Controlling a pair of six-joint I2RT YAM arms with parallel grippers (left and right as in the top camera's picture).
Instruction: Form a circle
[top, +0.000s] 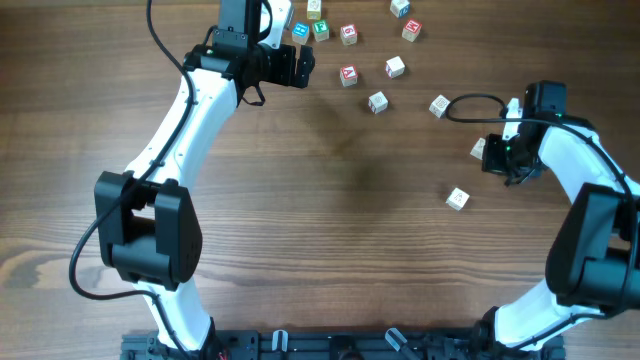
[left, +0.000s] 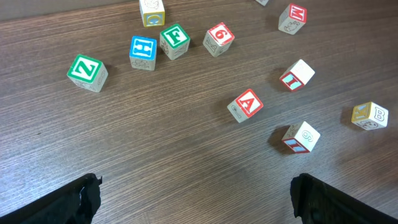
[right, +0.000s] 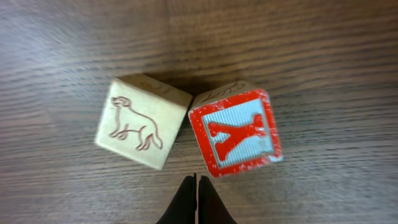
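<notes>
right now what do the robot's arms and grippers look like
Both the left arm and the right arm have smooth white rounded links joined by chunky black joints. A thin black cable loops loosely alongside each one. The left gripper is matte black with blocky fingers. The right gripper is black too, tapering to slim points. No markings show.

Left wrist view: green letters are shown on the Z cube (left: 87, 71) and the F cube (left: 175, 40), a blue letter on the H cube (left: 143, 51), and red characters on the A cube (left: 246, 104), the M cube (left: 292, 17), the I cube (left: 296, 74) and the 6 cube (left: 219, 38); a B is seen on the B cube (left: 369, 116). Right wrist view: a red Y, framed in red, is printed on the Y cube (right: 236, 134).
</notes>
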